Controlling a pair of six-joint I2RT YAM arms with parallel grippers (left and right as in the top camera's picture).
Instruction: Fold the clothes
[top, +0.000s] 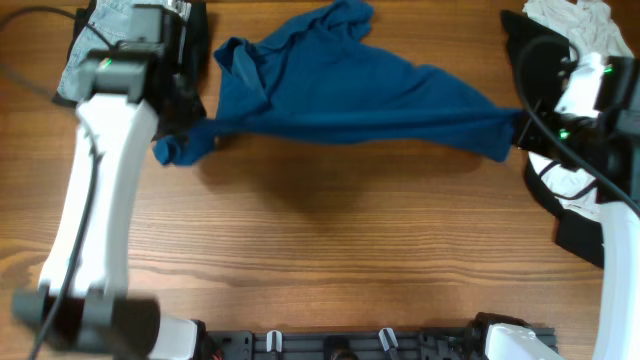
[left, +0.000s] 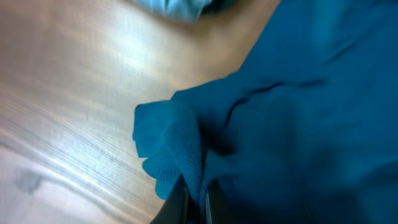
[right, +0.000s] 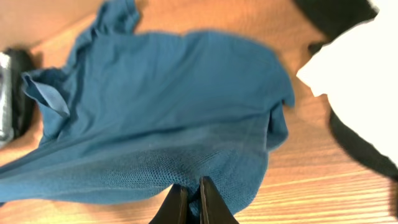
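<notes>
A blue shirt hangs stretched between my two grippers above the wooden table, its lower edge pulled taut and the rest draped toward the back. My left gripper is shut on the shirt's left corner; in the left wrist view the gripper pinches a bunch of the blue shirt. My right gripper is shut on the shirt's right corner; in the right wrist view the gripper pinches the hem of the blue shirt.
A grey garment on dark cloth lies at the back left. A white garment on black cloth lies at the back right, also showing as white garment in the right wrist view.
</notes>
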